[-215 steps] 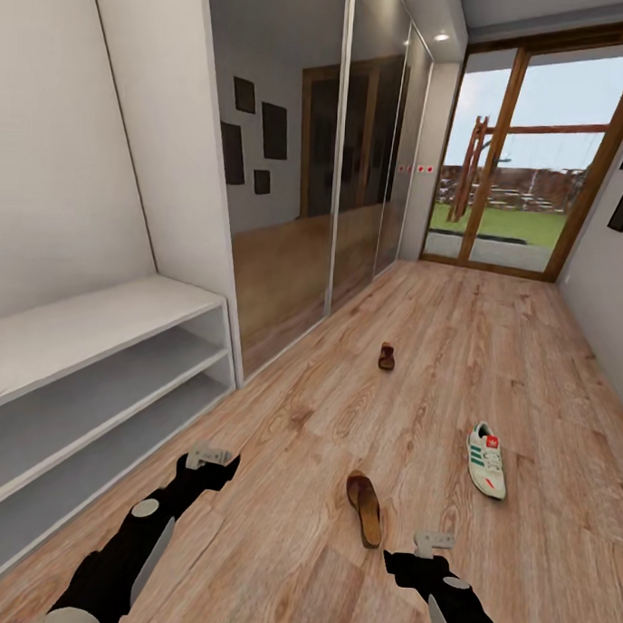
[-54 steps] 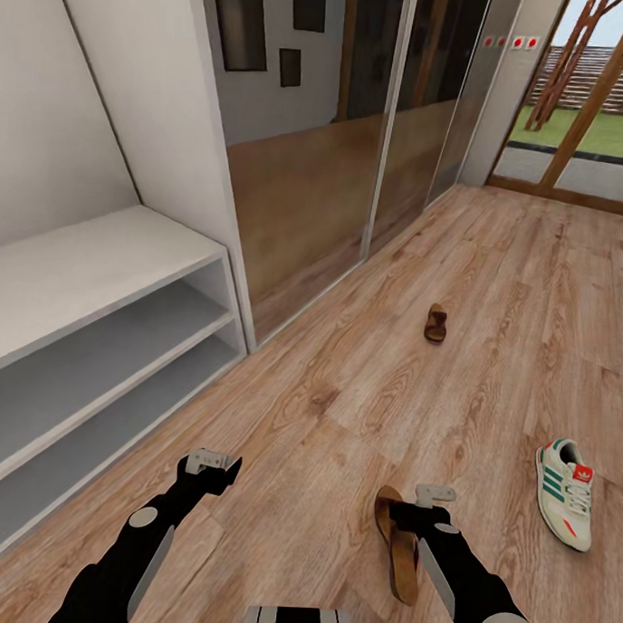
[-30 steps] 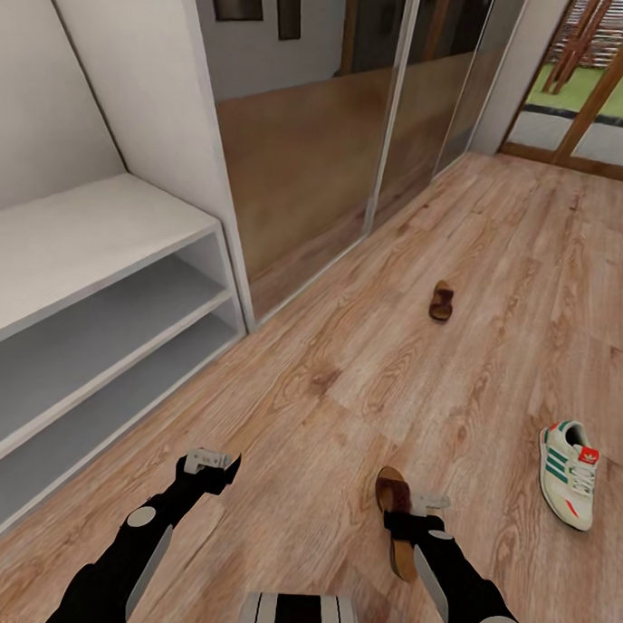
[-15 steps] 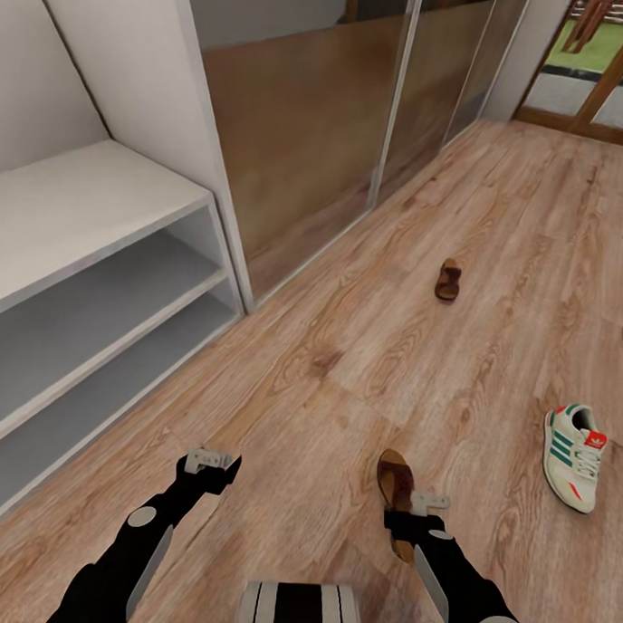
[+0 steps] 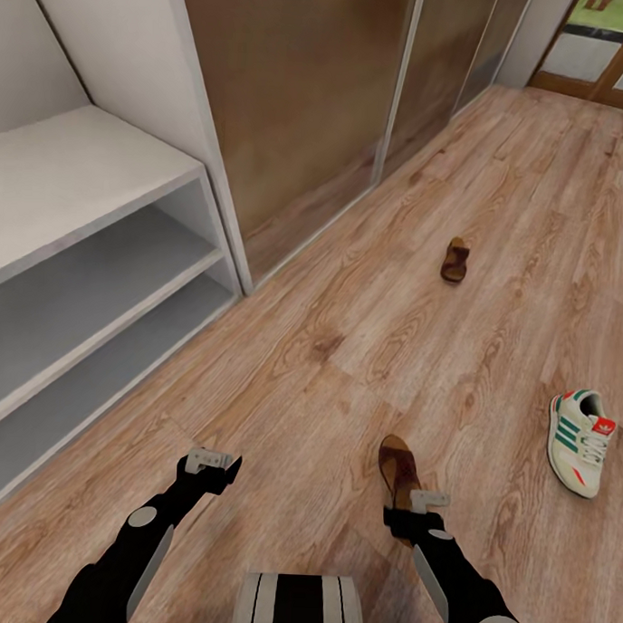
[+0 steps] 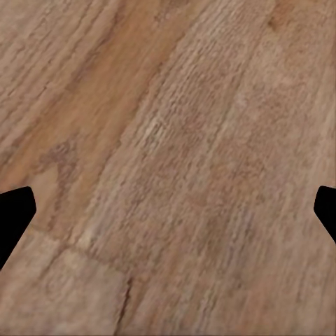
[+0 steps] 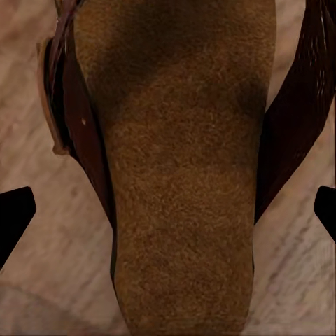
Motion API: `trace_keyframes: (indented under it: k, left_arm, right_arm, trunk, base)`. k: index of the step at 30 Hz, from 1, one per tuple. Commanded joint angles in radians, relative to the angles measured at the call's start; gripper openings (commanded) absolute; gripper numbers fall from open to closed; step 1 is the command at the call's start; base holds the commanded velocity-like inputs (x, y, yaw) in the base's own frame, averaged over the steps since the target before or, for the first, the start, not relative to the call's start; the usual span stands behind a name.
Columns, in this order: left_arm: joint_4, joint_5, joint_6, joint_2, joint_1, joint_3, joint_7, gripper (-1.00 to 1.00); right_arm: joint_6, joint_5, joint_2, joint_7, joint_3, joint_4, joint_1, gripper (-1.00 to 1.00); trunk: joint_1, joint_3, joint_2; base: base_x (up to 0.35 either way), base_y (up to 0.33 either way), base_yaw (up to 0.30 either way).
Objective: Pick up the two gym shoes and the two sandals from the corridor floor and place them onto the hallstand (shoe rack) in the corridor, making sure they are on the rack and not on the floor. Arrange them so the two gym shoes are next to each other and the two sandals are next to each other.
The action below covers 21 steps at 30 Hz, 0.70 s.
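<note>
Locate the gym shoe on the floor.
In the head view the gym shoe lies on the corridor floor at the right edge, right of the near sandal under the right tool.

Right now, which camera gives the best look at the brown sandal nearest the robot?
The right wrist view: the near sandal takes up most of it, with its tan footbed and reddish-brown straps in close detail. The head view shows that sandal whole but small on the floor, partly behind the right tool. The left wrist view looks at floor planks.

Mirrored wardrobe doors (image 5: 311,103) — perhaps glazed door (image 5: 600,43) beyond.
</note>
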Motion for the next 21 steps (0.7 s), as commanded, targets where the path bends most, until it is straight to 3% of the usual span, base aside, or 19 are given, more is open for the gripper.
trace_keyframes:
  k: [1,6,10,21]
  left_arm:
    - [-0.001,-0.001,0.002,0.000,0.000,-0.001,-0.002,1.00]
    - [-0.001,-0.001,0.002,0.000,0.000,-0.003,-0.002,1.00]
    - [-0.001,-0.001,0.002,-0.001,0.000,-0.003,-0.003,1.00]
    - [-0.001,0.000,0.003,-0.001,0.000,-0.003,-0.003,1.00]
  right_arm:
    - [-0.005,-0.006,0.000,-0.005,0.002,-0.002,0.000,1.00]
    - [-0.097,0.005,-0.001,-0.005,0.001,0.004,0.000,1.00]
    - [-0.165,0.046,-0.002,-0.005,0.008,0.016,0.000,1.00]
    - [-0.189,0.071,-0.001,-0.006,0.011,0.045,0.000,1.00]
  trunk:
    - [0.000,-0.001,0.000]
    - [0.000,-0.002,0.000]
    - [0.000,-0.002,0.000]
    - [0.000,-0.002,0.000]
  base:
    - [0.000,0.000,0.000]
    - [0.000,0.000,0.000]
    - [0.000,0.000,0.000]
    - [0.000,0.000,0.000]
